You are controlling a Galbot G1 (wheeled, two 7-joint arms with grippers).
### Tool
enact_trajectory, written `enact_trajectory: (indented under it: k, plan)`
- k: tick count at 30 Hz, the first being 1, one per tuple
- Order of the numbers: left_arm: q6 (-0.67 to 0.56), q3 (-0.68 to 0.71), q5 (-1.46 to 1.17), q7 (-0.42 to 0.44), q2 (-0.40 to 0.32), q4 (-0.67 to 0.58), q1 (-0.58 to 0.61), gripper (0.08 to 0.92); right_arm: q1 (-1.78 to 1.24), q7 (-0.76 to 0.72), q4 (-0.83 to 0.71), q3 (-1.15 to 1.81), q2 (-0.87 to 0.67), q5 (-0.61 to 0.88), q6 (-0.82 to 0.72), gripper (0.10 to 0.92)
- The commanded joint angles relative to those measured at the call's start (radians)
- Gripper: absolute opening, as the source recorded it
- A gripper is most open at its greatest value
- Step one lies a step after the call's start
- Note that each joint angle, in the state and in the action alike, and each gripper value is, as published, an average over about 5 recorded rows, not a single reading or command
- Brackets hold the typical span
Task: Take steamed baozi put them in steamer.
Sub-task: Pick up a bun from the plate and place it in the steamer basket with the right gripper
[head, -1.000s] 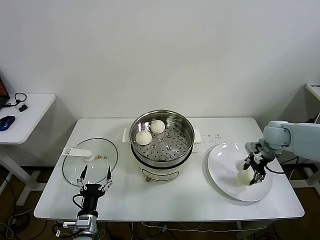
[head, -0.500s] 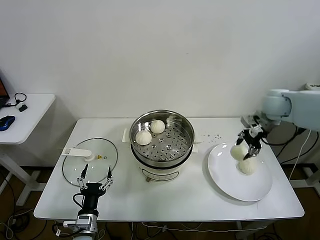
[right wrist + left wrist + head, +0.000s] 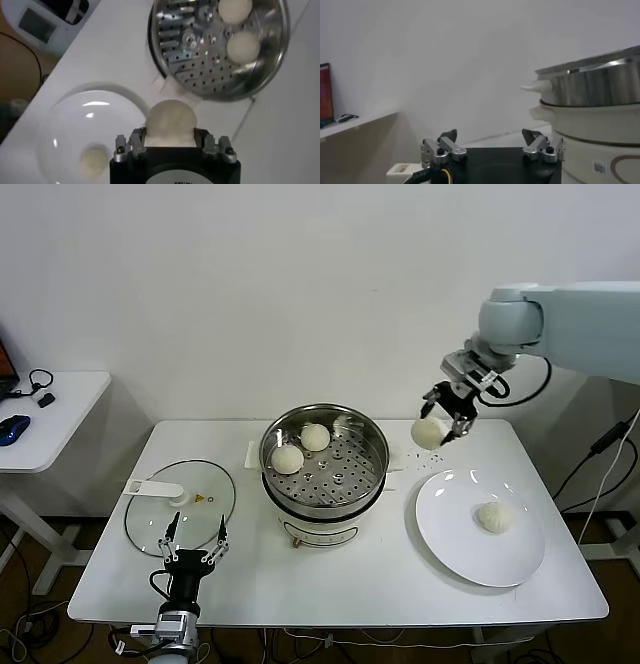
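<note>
Head view: right end effector point(image 3: 447, 421) grips a round cream-white baozi point(image 3: 429, 433) aloft beside the steamer point(image 3: 325, 467).

Four baozi point(image 3: 429, 433), one steamer point(image 3: 325, 459), plate point(image 3: 455, 534), perhaps lid point(image 3: 180, 506).

A glass lid point(image 3: 180, 508) with a white handle point(image 3: 157, 488) lies flat on the white table point(image 3: 330, 579). Right of it sits a round white plate point(image 3: 452, 534). 1 side desk point(image 3: 50, 414) left of the lid carries a blue mouse point(image 3: 14, 427).
</note>
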Motion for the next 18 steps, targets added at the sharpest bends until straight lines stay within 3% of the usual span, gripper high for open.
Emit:
enact_trajectory:
  k: [1, 7, 18]
  plan:
    - [0.001, 0.0, -0.002, -0.001, -0.011, 0.007, -0.001, 0.823, 0.027, 0.119, -0.021, 0.039, 0.143, -0.125, 0.369, 0.636]
    - [0.003, 0.006, -0.004, -0.001, -0.016, 0.013, -0.005, 0.823, 0.012, 0.195, -0.014, 0.032, 0.202, -0.18, 0.487, 0.636]
    - [0.0, 0.001, -0.01, -0.003, -0.011, 0.009, -0.001, 0.823, -0.136, 0.244, -0.025, 0.067, 0.292, -0.263, 0.519, 0.636]
